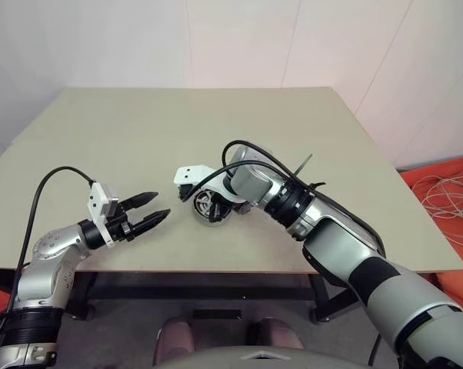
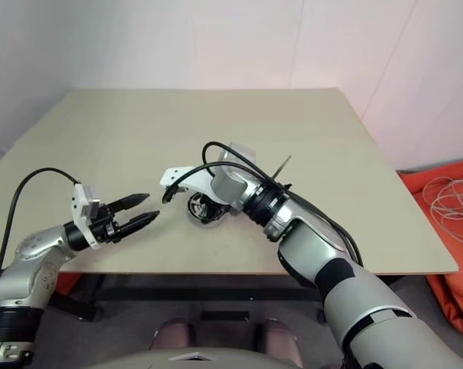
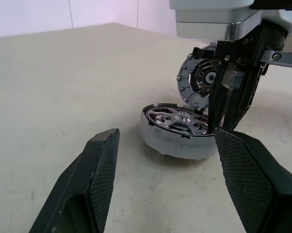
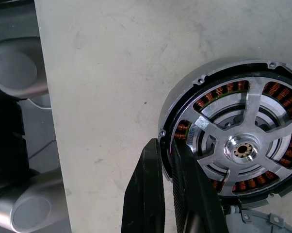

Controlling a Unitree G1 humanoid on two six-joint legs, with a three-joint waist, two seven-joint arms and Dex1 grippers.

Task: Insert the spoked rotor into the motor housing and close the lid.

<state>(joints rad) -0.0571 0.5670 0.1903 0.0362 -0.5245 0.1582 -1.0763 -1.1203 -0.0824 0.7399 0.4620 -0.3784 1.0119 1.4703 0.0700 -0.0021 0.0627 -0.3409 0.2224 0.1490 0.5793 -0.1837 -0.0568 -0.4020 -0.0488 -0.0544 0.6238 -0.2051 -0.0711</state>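
Beside the right jaws, lid (image 3: 200, 82) stands on edge by motor housing (image 3: 172, 138).

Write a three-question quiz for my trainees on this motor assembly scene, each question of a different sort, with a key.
1. True or false: the spoked rotor already sits inside the motor housing.
2. Which gripper holds the lid? A) left gripper B) right gripper C) neither
3. Fill in: the lid stands on ____ beside the housing, not lying flat.

Key:
1. True; the copper windings show between its spokes.
2. C; the right gripper is closed at the housing's rim, while the left gripper waits open beside the housing on the table.
3. edge
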